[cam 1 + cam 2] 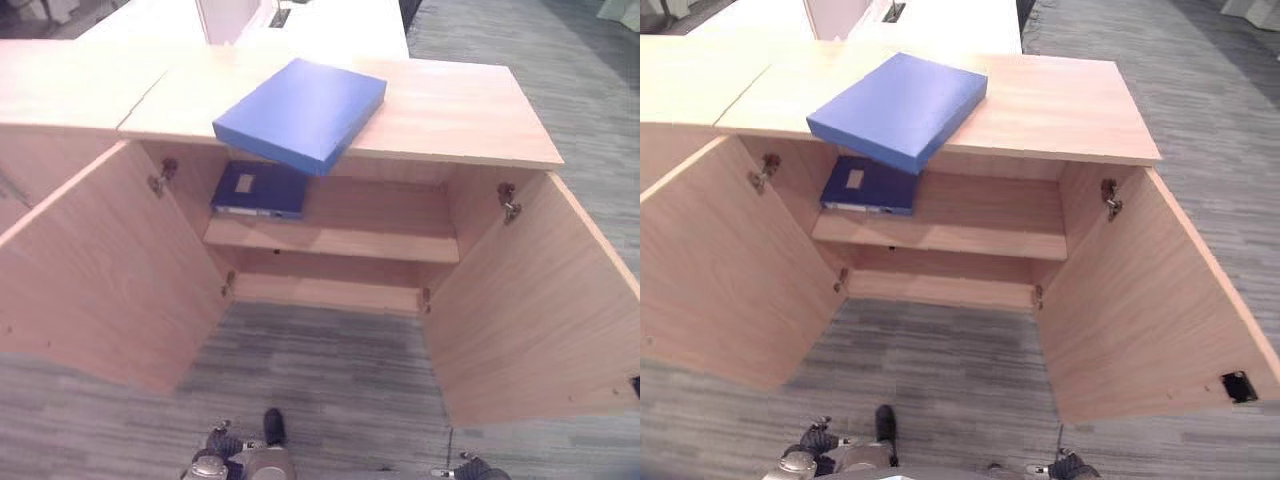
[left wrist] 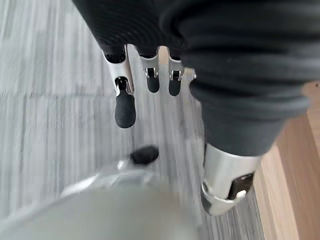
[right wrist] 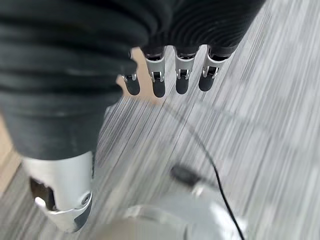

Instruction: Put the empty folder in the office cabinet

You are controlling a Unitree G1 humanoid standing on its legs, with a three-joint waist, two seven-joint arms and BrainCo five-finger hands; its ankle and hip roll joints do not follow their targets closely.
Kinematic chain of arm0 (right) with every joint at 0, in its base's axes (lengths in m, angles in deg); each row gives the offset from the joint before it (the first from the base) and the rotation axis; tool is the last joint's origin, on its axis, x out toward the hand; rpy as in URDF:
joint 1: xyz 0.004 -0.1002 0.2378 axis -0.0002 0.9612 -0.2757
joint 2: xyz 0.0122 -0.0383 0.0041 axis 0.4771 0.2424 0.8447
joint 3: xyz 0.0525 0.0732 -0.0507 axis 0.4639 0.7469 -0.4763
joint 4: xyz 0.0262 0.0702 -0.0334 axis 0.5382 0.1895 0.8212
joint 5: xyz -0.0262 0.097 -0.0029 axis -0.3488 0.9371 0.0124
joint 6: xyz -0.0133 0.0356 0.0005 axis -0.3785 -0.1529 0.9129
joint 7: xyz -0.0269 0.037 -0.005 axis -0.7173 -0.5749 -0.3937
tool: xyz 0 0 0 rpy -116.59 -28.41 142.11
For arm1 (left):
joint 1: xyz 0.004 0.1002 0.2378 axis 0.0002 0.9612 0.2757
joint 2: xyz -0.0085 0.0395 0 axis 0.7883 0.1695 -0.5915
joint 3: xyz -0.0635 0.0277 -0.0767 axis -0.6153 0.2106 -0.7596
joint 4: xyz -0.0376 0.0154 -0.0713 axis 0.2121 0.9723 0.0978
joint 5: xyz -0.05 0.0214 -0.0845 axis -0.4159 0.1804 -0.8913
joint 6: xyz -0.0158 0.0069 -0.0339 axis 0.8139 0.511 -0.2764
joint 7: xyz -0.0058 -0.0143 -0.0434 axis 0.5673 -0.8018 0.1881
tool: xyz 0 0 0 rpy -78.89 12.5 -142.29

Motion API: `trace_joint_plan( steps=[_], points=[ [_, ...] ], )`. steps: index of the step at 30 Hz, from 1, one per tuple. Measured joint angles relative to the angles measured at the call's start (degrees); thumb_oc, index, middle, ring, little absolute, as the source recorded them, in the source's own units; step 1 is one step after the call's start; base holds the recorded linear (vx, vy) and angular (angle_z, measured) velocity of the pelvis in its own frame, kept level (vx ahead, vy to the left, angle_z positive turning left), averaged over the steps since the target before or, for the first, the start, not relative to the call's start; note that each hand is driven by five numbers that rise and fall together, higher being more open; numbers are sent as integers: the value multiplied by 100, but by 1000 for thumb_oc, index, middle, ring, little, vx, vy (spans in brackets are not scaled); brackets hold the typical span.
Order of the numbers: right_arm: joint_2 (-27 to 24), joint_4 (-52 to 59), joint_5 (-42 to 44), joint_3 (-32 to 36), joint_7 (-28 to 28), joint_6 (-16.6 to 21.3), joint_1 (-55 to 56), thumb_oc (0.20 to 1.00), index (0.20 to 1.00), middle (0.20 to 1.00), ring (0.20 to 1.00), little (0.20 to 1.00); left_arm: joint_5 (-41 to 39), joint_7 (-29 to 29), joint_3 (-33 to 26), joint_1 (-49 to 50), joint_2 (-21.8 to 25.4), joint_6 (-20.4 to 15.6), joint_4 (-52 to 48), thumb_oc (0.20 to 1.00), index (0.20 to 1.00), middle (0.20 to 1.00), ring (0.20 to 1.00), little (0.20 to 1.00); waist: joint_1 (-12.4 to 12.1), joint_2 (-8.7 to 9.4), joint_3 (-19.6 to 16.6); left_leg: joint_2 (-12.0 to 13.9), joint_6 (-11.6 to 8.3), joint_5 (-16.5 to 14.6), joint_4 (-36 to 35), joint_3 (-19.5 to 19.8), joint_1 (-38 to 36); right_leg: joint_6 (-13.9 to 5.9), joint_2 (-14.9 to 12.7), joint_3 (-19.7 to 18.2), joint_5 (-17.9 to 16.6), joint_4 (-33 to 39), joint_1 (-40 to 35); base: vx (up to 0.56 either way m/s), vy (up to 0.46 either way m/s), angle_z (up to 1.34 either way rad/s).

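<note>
A bright blue box folder [image 1: 300, 110] lies flat on the wooden cabinet's top [image 1: 450, 110], its near corner jutting out over the front edge. Inside, a darker blue folder [image 1: 258, 188] with a pale label lies on the left of the upper shelf [image 1: 340, 240]. Both cabinet doors stand wide open. My left hand [image 2: 124, 100] hangs low over the grey carpet with straight fingers, holding nothing, well short of the cabinet. My right hand [image 3: 159, 80] hangs the same way, open and empty.
The left door [image 1: 100, 270] and right door [image 1: 540, 300] swing out toward me and flank a strip of grey carpet [image 1: 330, 370]. The shelf's right part and the compartment below it are bare. A lighter table [image 1: 330, 25] adjoins the cabinet behind.
</note>
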State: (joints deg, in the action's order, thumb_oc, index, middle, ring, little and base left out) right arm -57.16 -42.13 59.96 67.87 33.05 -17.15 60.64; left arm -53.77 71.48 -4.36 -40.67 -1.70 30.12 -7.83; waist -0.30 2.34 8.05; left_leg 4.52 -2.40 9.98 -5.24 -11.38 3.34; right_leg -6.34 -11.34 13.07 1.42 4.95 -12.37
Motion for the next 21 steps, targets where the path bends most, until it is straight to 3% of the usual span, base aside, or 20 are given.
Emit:
trace_joint_plan(
  steps=[3, 9, 12, 14, 15, 16, 21],
  points=[
    [22, 20, 0, 82, 20, -11, -21, 1000, 1000, 1000, 1000, 1000, 1, 2, 29, -15, 34, -69, -165, 1000, 1000, 1000, 1000, 1000, -7, -70, -98, -277, 205, -154, -3, -97, -106, -204, -276, 125, -102, -197, 45, 113, 356, -7],
    [-29, 24, 2, 350, 51, -24, -24, 1000, 1000, 1000, 1000, 1000, 26, -51, 234, 86, 5, -113, -209, 1000, 1000, 1000, 1000, 1000, -19, -237, -307, -562, 387, -467, -55, -243, -272, -296, -726, 303, -46, -1124, 463, 82, 224, -14],
    [-71, 37, 8, 393, 51, -47, 6, 1000, 1000, 1000, 1000, 1000, 25, -113, 244, 78, 57, -111, -243, 1000, 1000, 1000, 1000, 1000, -31, -248, -309, -774, 570, -594, -55, -249, -432, -272, -1071, 484, -72, -1968, 716, 100, 169, 0],
    [-206, 193, 128, 400, 65, -4, -62, 1000, 1000, 1000, 1000, 1000, 24, -161, 246, 104, 66, -89, -679, 1000, 1000, 1000, 1000, 1000, -17, -355, -141, -813, 712, -666, -55, -219, -516, -164, -1346, 577, -262, -3375, 1468, 138, 70, -5],
    [-203, 249, 139, 378, 66, 4, -73, 1000, 1000, 1000, 1000, 1000, 20, -175, 254, 139, 115, -103, -866, 1000, 1000, 1000, 1000, 1000, -11, -351, -150, -787, 749, -694, -55, -202, -542, -210, -1234, 458, 164, -3337, 1627, 97, 4, -12],
    [-158, 259, 178, 354, 99, 5, -209, 1000, 1000, 1000, 1000, 1000, -74, -259, 232, 184, 183, -121, -1092, 1000, 1000, 1000, 1000, 1000, -29, -363, -76, -705, 774, -711, -56, -249, -550, -302, -926, 422, 468, -2935, 1862, 24, -43, -17],
    [-46, 314, 554, 405, 104, 27, -313, 1000, 1000, 1000, 1000, 1000, -495, -412, 142, 279, 174, -116, -1236, 1000, 1000, 1000, 1000, 1000, 129, -139, 79, -695, 727, -733, -54, -413, -560, -230, -80, 473, 286, -1666, 2526, 108, -88, -4]
  ],
)
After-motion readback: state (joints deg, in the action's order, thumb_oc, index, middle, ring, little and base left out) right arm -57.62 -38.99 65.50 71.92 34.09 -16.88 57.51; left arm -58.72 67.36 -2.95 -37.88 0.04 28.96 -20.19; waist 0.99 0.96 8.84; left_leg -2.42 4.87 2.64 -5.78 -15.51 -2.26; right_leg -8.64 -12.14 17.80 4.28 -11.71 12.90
